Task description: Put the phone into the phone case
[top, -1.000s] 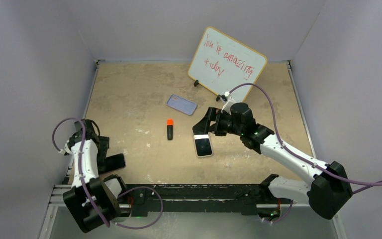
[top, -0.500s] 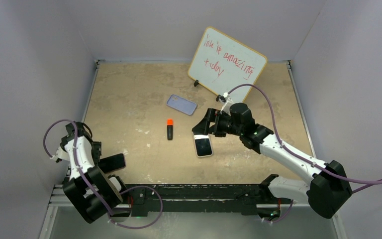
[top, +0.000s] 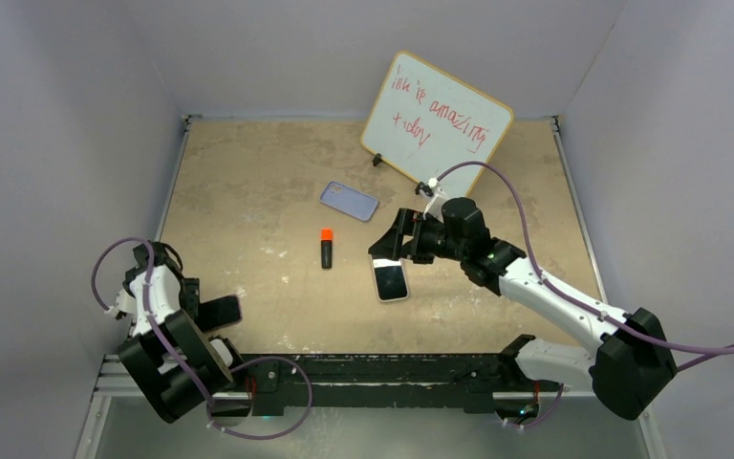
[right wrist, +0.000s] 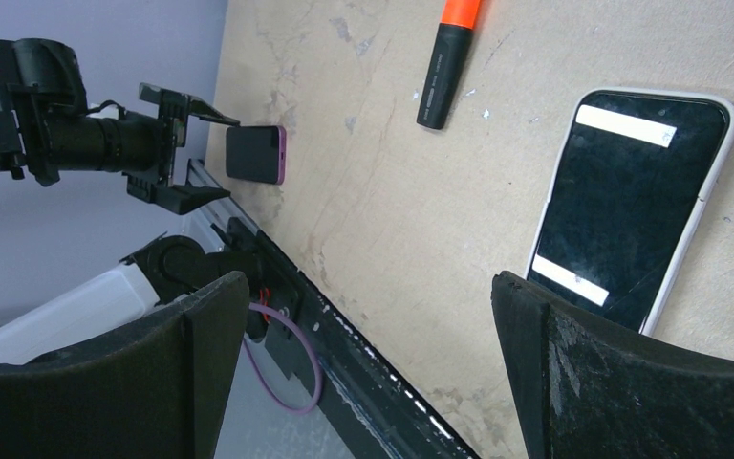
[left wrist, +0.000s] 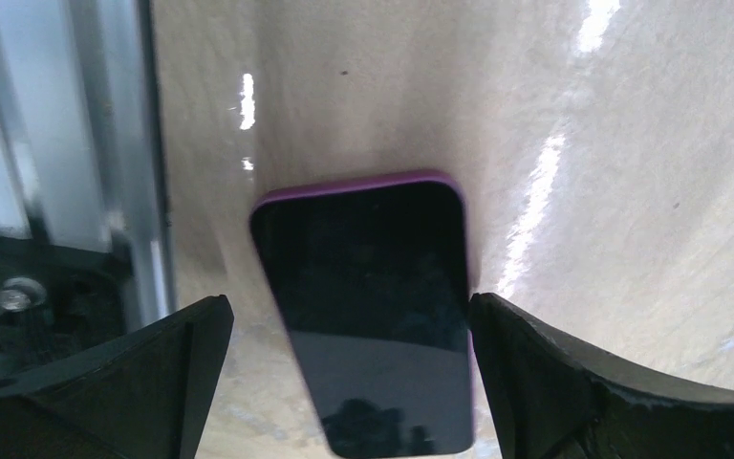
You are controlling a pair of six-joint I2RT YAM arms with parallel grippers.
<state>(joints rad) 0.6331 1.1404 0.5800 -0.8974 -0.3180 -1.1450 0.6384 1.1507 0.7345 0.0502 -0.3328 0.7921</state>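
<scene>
The phone (top: 391,280), black screen with a thin white edge, lies flat at the table's middle; it also shows in the right wrist view (right wrist: 631,229). The phone case (top: 349,201), a pale lavender shell, lies empty further back. My right gripper (top: 385,245) is open and hovers just behind the phone's far end, jaws wide (right wrist: 363,382). My left gripper (top: 203,308) is open at the near left. Its jaws (left wrist: 351,306) straddle a second dark phone with a purple rim (left wrist: 368,306), also seen from above (top: 220,312).
A black marker with an orange cap (top: 326,248) lies left of the phone. A whiteboard with red writing (top: 437,116) leans at the back. The black and metal rail (top: 373,368) runs along the near edge. Grey walls close in on three sides.
My left arm has swung and folded down toward the purple-rimmed phone at the near left. The right arm, phone, case and marker have not moved.
</scene>
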